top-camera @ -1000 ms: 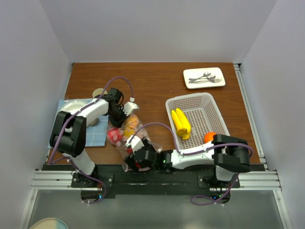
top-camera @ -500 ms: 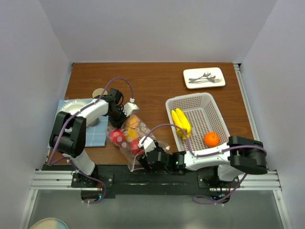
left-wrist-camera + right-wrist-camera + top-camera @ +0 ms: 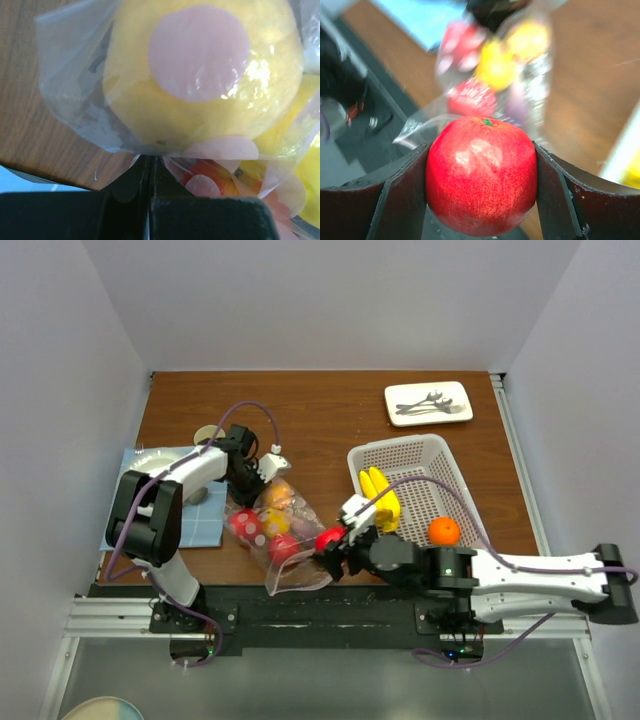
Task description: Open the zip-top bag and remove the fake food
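Right wrist view shows your right gripper point(image 3: 482, 150) clamped on a red apple point(image 3: 481, 175), held just beside the zip-top bag point(image 3: 278, 535), probably bound for the white basket point(image 3: 400, 441) to the right. Your left gripper point(image 3: 151, 172) pinches the bag's far end, jaws closed on the film. This anchors it at the table's point(image 3: 330, 410) near left, with yellow and red pieces point(image 3: 270, 525) inside.

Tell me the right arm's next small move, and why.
Probably swing the red apple toward the white basket: the right gripper is shut on it, outside the zip-top bag, and the banana and orange already lie in that basket.
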Motion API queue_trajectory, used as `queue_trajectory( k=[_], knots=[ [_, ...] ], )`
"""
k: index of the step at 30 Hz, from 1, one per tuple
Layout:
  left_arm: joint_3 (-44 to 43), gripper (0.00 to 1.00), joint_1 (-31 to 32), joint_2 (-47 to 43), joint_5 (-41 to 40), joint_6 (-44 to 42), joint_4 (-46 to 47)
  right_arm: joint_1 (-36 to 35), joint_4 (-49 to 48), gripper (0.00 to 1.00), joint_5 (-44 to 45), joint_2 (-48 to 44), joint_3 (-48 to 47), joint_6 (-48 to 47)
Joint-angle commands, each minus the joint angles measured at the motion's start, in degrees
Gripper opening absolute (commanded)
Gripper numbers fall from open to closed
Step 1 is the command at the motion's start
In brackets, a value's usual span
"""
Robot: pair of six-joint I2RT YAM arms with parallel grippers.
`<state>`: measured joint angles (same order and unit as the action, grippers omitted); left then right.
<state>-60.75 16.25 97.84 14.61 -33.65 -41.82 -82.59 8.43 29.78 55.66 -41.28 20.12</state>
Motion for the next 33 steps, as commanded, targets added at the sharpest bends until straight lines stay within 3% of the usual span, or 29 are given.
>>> queue_trajectory(
  k=[1, 4, 8, 11, 12, 14, 15, 21, 25, 28, 32, 33],
  knots=[
    [-3.23, 0.0, -0.25, 0.25, 2.43, 0.07, -0.89, 0.32, 10.01, 0.09, 18.84, -7.74, -1.0, -3.59],
    [-3.23, 0.0, 0.01, -0.19, 2.44, 0.34, -0.98, 5.47, 14.92, 0.0, 31.17, -10.21, 2.07, -0.89],
    [-2.18, 0.0, 0.1, -0.46, 1.74, 0.16, -0.63, 12.18, 22.76, 0.0, 36.64, -11.54, 2.78, 12.29],
    [-1.56, 0.0, 0.1, -0.63, 1.65, 0.16, -0.45, 13.15, 27.6, 0.11, 39.39, -9.96, 1.82, 19.05],
    [-1.48, 0.0, 0.1, -0.72, 1.74, 0.08, -0.37, 13.5, 28.39, 0.43, 39.04, -7.95, 1.29, 20.04],
    [-1.48, 0.0, 0.1, -0.72, 1.91, 0.16, -0.36, 14.12, 28.58, 0.7, 37.81, -5.75, -0.29, 19.96],
    [-1.48, 0.0, 0.01, -0.81, 2.09, 0.25, -0.36, 14.21, 28.23, 0.98, 36.15, -3.13, -0.9, 19.18],
    [-3.14, 0.0, 0.1, -0.81, 2.79, 0.34, -0.54, 14.12, 14.97, 0.99, 22.36, 6.29, -6.18, 0.46],
    [-5.34, 0.0, 0.1, 1.21, 3.58, 0.86, -0.8, 13.86, 5.49, 0.96, 0.97, 6.31, -6.98, -7.8],
    [-5.34, 0.0, 0.01, 1.65, 3.41, 1.04, -0.19, 13.77, 3.88, 0.77, -13.37, 4.81, -5.84, -9.13],
    [-5.52, 0.0, 0.01, 2.88, 2.97, 1.04, 0.43, 13.16, 3.97, 0.51, -25.78, 3.84, -3.99, -6.42],
    [-5.78, 0.0, 0.01, 3.66, 2.88, 1.13, 0.77, 12.72, 3.1, 0.33, -28.0, 4.1, -3.2, -5.71]
  ],
)
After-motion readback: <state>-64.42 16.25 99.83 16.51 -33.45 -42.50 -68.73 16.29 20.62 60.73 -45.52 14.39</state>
